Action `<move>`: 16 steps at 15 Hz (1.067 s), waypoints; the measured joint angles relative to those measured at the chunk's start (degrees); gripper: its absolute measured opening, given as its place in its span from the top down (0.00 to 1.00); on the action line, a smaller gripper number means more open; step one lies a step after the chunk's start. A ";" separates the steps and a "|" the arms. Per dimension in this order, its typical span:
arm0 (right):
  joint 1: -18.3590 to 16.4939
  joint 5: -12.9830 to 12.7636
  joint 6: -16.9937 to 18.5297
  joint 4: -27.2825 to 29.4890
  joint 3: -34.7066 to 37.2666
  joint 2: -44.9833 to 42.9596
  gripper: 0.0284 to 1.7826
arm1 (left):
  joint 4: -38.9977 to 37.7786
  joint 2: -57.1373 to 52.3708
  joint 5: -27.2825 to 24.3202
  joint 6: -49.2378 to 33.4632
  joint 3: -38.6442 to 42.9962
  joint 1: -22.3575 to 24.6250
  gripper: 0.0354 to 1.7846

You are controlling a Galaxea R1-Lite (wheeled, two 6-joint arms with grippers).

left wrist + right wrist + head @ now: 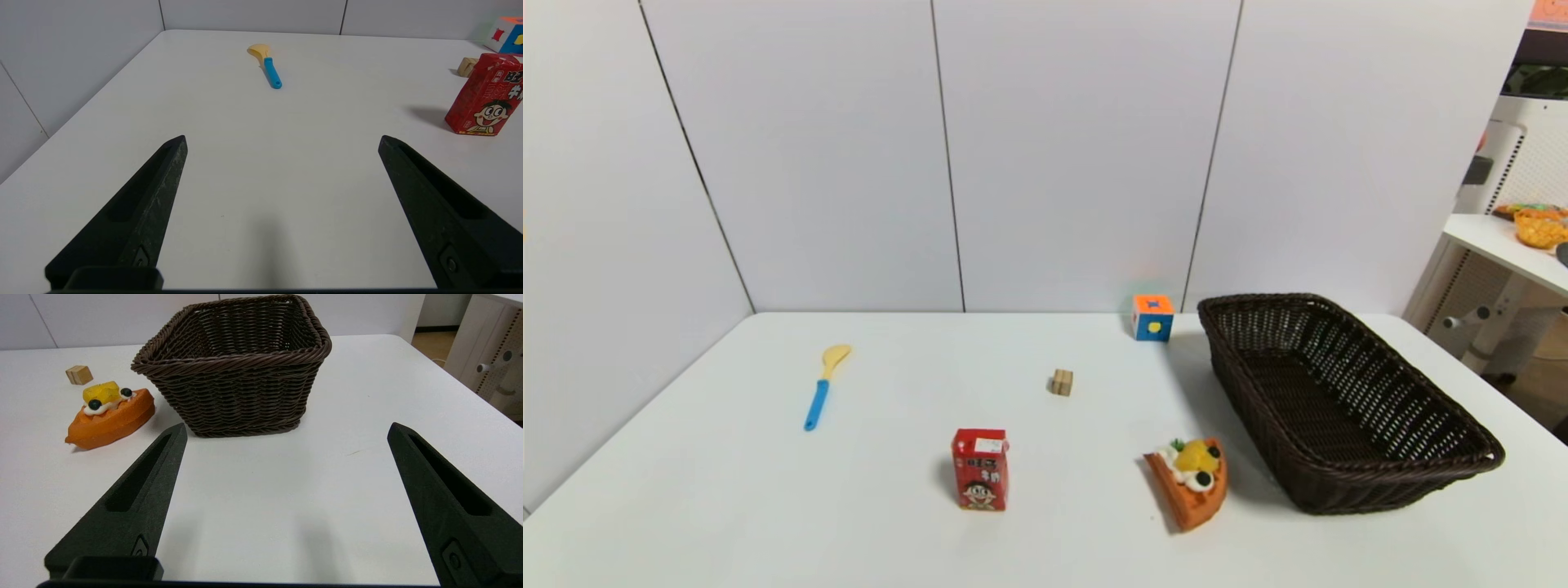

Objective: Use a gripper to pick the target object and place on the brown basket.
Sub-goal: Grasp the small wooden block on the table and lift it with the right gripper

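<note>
The tiny tan wooden block (pixel 1061 381) sits left of the dark brown woven wicker basket (pixel 1462 425) — apart. Left gripper (pixel 282 143) and right gripper (pixel 286 430) both hover with fingers spread wide; the red carton's (pixel 980 469) print is readable.

The target object (pixel 1061 381), a tiny tan wooden block with visible seams, sits flat on the table well ahead of the right gripper (pixel 286 433), whose black fingers are spread wide apart, and off to that gripper's left side. The brown basket (pixel 1409 478), a large oblong dark wicker one with open-weave sides, stands upright straight ahead of the same gripper, near it, nothing inside.
</note>
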 joint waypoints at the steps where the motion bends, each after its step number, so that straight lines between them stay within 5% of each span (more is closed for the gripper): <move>1: 0.00 -0.11 0.24 0.06 0.00 0.00 0.05 | 0.00 0.00 0.00 -0.02 0.00 0.00 0.06; 5: 0.00 -0.09 0.16 0.93 -1.89 0.90 0.05 | 0.00 0.00 0.02 -0.02 0.00 0.00 0.06; 8: -0.02 -0.33 0.66 1.10 -10.14 4.22 0.05 | 0.00 0.00 0.02 0.00 0.00 0.00 0.06; 11: 0.39 0.13 -0.80 -5.77 -13.62 12.09 0.05 | 0.00 0.00 0.02 -0.02 0.00 0.00 0.06; 16: 2.00 6.35 -1.62 -12.57 -29.82 29.73 0.05 | 0.02 0.00 0.00 0.00 0.00 0.00 0.06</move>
